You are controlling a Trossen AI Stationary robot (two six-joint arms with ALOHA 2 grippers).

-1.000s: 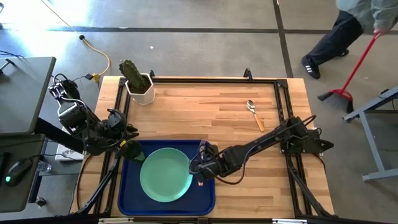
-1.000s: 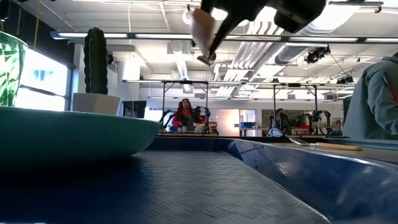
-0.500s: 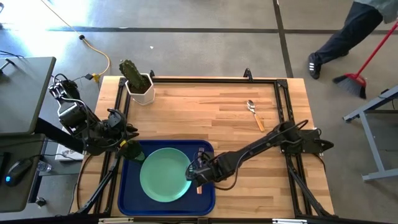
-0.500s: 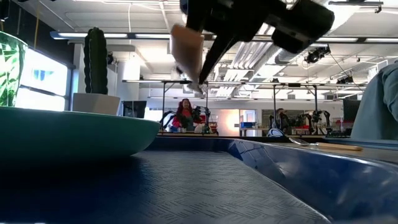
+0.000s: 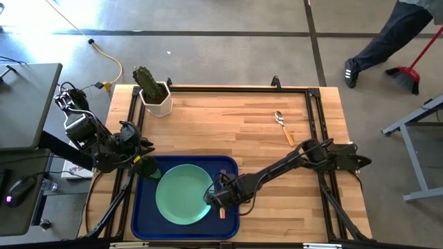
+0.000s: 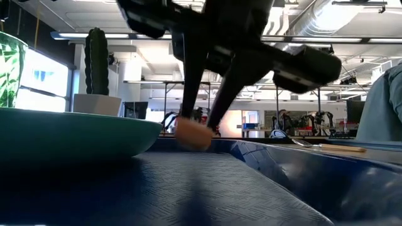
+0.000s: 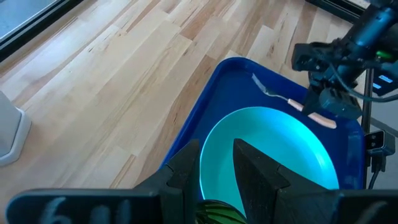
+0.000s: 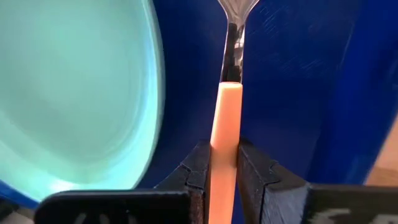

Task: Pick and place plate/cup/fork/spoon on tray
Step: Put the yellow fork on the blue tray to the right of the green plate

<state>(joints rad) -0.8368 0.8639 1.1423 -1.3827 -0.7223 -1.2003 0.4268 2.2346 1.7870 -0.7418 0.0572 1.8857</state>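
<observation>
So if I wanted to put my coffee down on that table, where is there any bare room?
The widest bare stretch is the wood between the cactus pot and the spoon. The tray is crowded: the plate fills most of it, the right gripper holds the fork beside it, and the cup stands at its corner.

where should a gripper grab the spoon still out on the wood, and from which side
Grip the silver-bowled, orange-handled spoon across its thin orange handle, near mid-length, coming straight down from above. It lies flat on the bare wooden table, apart from other things, so fingers can probably straddle the narrow handle; the rounded bowl would likely slip.
</observation>
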